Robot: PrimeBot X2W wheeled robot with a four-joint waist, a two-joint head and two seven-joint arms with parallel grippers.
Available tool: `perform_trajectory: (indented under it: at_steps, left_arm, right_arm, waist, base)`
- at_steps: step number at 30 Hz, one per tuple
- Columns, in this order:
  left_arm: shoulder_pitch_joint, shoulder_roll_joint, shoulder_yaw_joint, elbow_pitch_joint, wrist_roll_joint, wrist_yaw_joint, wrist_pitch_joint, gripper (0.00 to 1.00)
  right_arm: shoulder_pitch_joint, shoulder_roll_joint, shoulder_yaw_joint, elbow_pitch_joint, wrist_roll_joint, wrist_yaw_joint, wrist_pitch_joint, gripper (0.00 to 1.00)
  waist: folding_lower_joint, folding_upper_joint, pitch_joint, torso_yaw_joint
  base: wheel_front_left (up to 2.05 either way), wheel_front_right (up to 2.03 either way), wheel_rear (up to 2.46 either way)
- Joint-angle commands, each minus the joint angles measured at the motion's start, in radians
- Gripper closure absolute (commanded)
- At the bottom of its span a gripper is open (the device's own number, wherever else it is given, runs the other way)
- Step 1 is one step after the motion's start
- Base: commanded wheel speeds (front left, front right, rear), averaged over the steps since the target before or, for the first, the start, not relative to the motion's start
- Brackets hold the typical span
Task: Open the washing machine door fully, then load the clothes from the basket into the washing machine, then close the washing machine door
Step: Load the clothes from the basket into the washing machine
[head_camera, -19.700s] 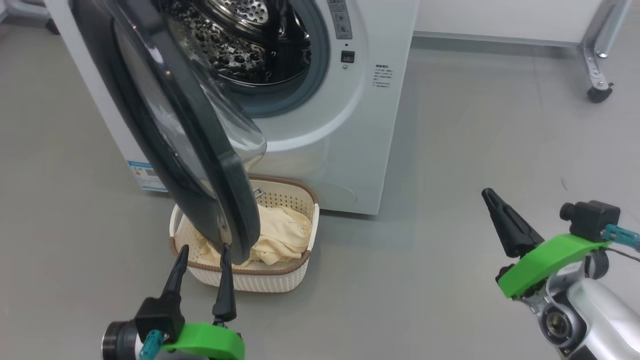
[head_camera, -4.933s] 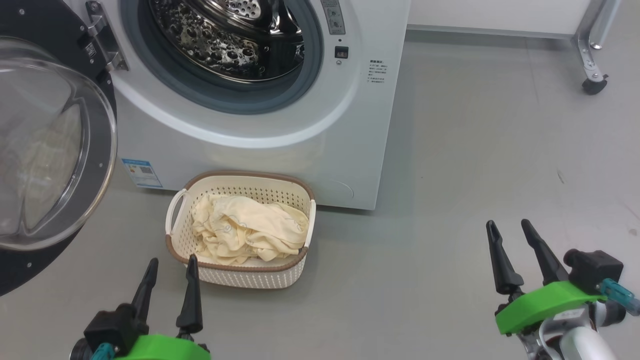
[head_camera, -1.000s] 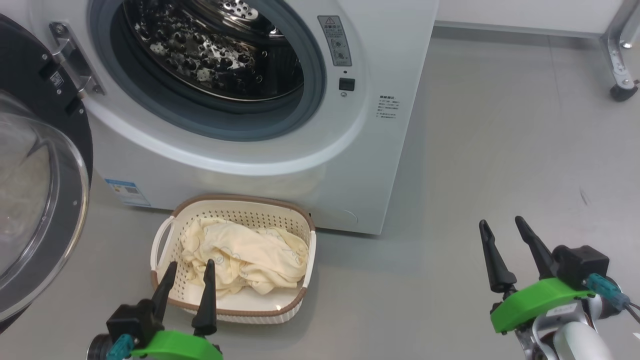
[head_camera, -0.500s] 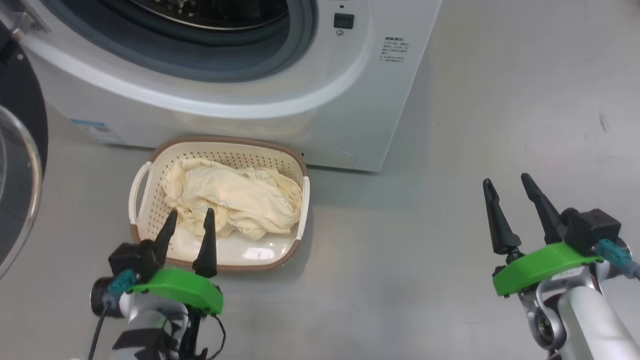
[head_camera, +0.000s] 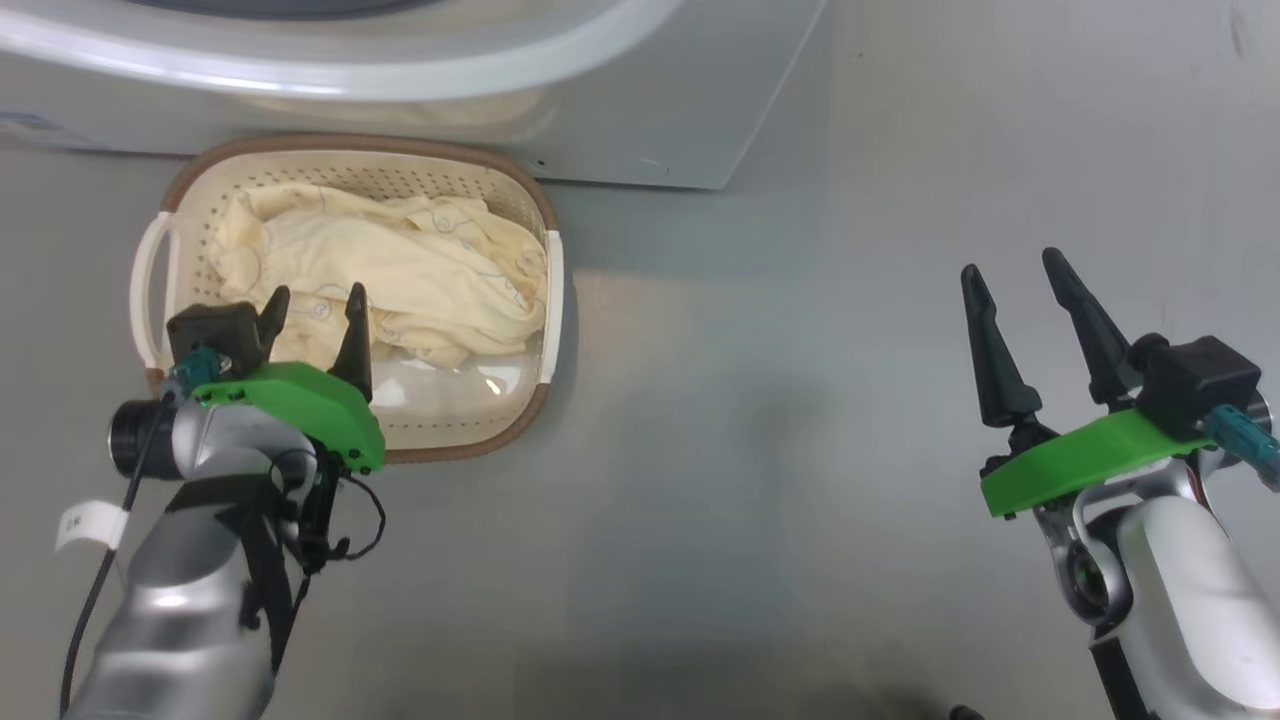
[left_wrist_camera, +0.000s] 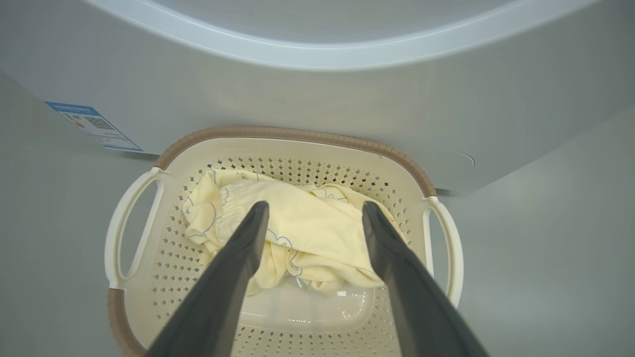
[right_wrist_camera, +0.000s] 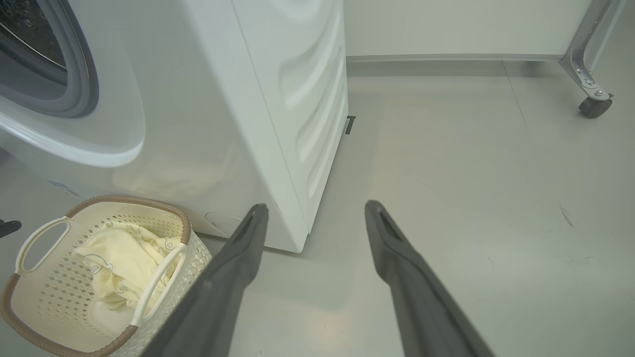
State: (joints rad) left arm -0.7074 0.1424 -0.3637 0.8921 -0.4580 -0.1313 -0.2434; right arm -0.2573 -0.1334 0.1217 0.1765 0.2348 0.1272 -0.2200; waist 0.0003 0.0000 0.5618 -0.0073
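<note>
Both pairs of jaws gape empty; the left gripper [head_camera: 316, 295], nearer, hovers at the basket's [head_camera: 350, 145] near edge, clothes [head_camera: 420, 265] lying just beyond its tips.

There's a blue label [left_wrist_camera: 94, 125] low on the washing machine [left_wrist_camera: 317, 99]. Its print is too small to read.

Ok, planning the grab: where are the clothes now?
The clothes lie in the basket, upper left of the head view, by the washer, just beyond the left claw.
</note>
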Motion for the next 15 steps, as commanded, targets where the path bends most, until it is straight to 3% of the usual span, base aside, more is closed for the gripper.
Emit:
perform_trajectory:
  at_steps: [1,15]
  left_arm:
    - [-0.048,0.042,0.005,0.036,-0.017,0.001,0.015,0.0]
    - [-0.279,0.082,-0.123,0.272,-0.124,0.001,0.18,0.0]
  right_arm:
    - [-0.009,0.001,0.017,-0.032,-0.009,0.003,-0.01,0.0]
    - [-0.088,0.035,0.055,-0.021,-0.014,0.003,-0.034,0.0]
  waist:
    - [-0.0003,0.0,0.071,-0.039]
    - [-0.0003,0.0,0.236,-0.119]
  base:
    - [0.0,0.0,0.0]
    - [0.0,0.0,0.0]
